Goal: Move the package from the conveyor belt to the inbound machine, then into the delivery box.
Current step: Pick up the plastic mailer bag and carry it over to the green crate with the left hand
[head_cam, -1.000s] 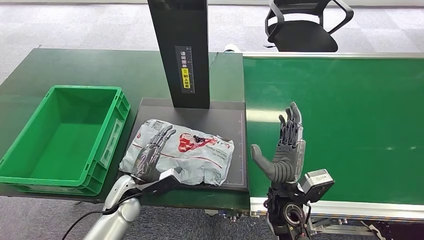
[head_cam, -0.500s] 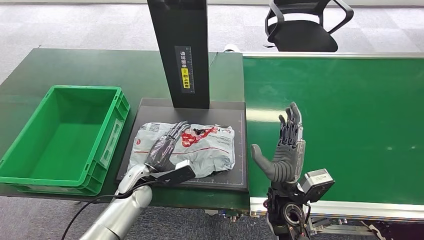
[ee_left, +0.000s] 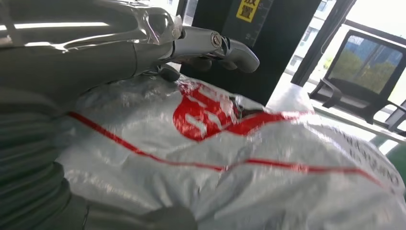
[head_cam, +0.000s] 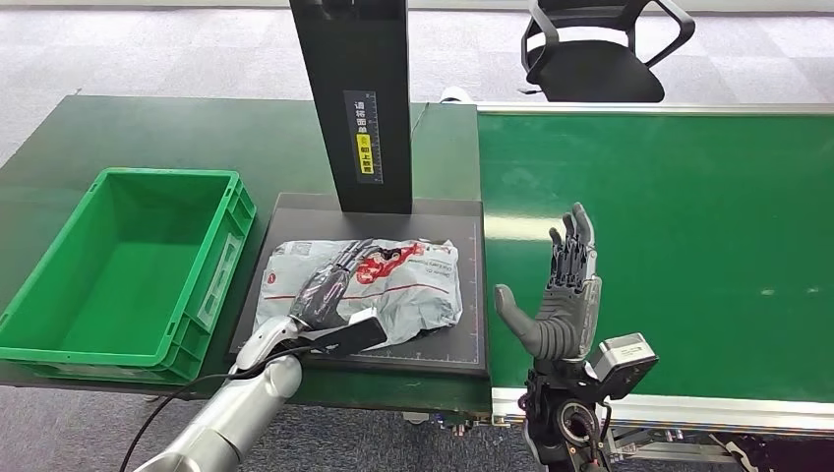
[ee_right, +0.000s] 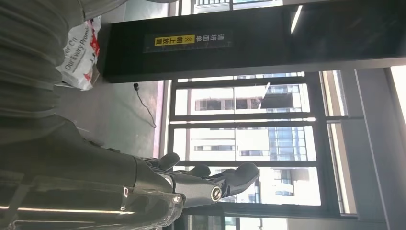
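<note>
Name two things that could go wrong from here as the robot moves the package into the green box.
The left hand only rests flat on the package, so the slick bag may slip when lifted. The limp bag could also snag on the near wall of the green box.

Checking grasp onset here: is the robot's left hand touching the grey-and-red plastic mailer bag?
Touching. In the head view the left hand lies flat on the grey-and-red plastic mailer bag; the left wrist view shows its palm against the bag, fingers extended above.

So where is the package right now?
In the head view, the package lies on the black inbound machine platform, between the green box and conveyor belt, with the left hand resting on it.
</note>
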Available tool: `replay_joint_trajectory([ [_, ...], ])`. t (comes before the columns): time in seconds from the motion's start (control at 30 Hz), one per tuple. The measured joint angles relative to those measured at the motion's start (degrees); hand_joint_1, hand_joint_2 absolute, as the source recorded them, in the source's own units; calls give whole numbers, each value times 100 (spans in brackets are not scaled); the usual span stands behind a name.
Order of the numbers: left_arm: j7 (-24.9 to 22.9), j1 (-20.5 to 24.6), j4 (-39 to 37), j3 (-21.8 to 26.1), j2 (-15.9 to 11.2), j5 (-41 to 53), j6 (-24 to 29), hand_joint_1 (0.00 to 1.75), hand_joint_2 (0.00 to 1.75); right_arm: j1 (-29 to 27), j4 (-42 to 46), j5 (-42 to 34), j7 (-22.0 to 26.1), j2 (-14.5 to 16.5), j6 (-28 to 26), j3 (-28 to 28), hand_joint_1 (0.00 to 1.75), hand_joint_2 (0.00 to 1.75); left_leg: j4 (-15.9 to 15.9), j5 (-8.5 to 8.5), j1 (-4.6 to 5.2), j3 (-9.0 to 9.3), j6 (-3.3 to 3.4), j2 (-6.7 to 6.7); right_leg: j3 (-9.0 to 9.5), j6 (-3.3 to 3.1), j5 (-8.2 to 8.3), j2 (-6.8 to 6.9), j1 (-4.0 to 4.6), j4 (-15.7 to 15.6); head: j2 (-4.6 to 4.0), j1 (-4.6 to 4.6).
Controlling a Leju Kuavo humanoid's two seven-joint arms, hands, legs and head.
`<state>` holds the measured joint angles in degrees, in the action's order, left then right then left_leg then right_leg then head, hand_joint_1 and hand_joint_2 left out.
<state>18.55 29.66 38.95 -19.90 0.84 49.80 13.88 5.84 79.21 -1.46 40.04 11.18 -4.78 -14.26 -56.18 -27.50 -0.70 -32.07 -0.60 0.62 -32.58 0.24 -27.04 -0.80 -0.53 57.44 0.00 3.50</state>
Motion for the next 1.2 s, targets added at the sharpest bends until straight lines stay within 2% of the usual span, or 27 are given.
replay_joint_trajectory([
  [0.17,5,97,-236,-106,1,83,-4,163,175,-40,0,9,0,-25,-8,6,0,175,0,0,0,-1,0,1,0,0,0,0,0,0,0,0],
  [0.5,-77,300,-464,-343,-5,254,-87,175,175,-69,18,33,0,-40,-27,12,0,175,0,0,0,1,0,1,4,0,0,0,0,0,0,0],
  [0.63,-38,265,-476,-420,5,224,209,175,175,-71,18,44,0,-40,-48,14,0,175,0,-1,0,1,0,0,3,0,0,0,0,0,0,0],
  [0.7,165,185,-411,-417,19,12,538,175,175,-81,18,51,0,-40,-57,15,0,175,0,-1,0,0,0,0,0,0,0,0,0,0,0,0],
  [0.83,947,-63,101,-272,79,-827,1263,175,175,-119,24,54,0,-40,-101,17,0,175,0,-1,0,-4,0,0,-4,0,0,0,0,0,0,0],
  [1.0,1729,-272,1170,27,77,-2137,1690,175,175,-169,50,12,0,-40,-168,27,0,175,0,-1,0,-5,0,0,-3,0,0,0,0,0,0,-1],
  [1.1,1978,-439,1902,233,30,-2777,1886,175,175,-189,65,-1,0,-40,-173,45,0,175,1,-1,-1,-5,0,-2,-3,0,0,-1,1,0,0,-1],
  [1.2,2000,-652,2653,405,-52,-3139,2042,175,175,-193,66,-8,0,-40,-172,71,0,175,1,-1,-1,-5,0,-1,-3,0,-1,-1,1,1,0,-1],
])
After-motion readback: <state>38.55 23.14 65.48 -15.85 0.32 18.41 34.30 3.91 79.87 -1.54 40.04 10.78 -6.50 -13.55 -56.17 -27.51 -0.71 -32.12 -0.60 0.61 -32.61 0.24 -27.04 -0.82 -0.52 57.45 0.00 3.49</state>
